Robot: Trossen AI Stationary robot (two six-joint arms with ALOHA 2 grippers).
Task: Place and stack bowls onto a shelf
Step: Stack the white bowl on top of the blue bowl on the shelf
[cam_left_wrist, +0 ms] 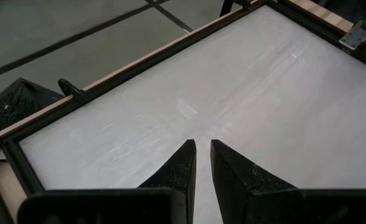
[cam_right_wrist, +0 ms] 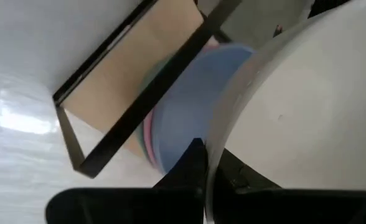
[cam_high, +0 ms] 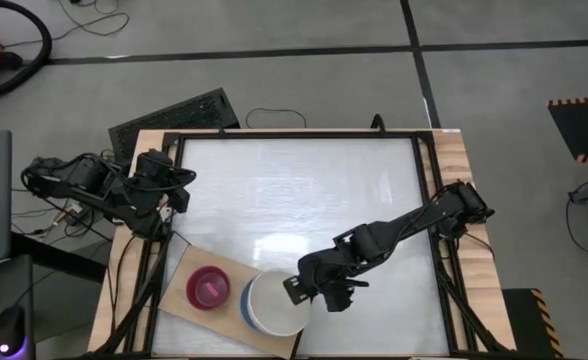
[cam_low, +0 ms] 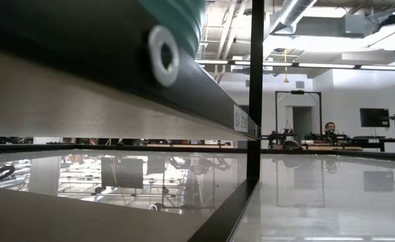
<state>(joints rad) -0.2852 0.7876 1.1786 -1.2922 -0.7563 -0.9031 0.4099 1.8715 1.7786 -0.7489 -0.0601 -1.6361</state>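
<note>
Pinching the rim of the cream white round plastic bowl [cam_high: 274,303], the right gripper [cam_high: 312,291] has its jaws pressed on that rim, one finger inside and one outside, clearest in the right wrist view. That bowl is held just above a slate blue round plastic bowl [cam_right_wrist: 186,109], with pink and pale green rims of more bowls just showing beneath in the same stack. The stack stands on the flat light-wood shelf board [cam_high: 179,290] at the near left corner of the white tabletop [cam_high: 304,190]. Just beside it on the board sits a magenta round plastic bowl [cam_high: 208,288], apparently a second stack, though what lies under it cannot be made out.

The left gripper [cam_left_wrist: 201,162] waits at the far left edge of the tabletop, jaws nearly together with a thin gap, holding nothing.

Step in hand, by my reading: seating the cream bowl on the blue one. The next move calls for spreading the jaws to release the rim, then lifting straight up so the stack is not dragged or tipped.

No other loose bowls show on the tabletop.
</note>
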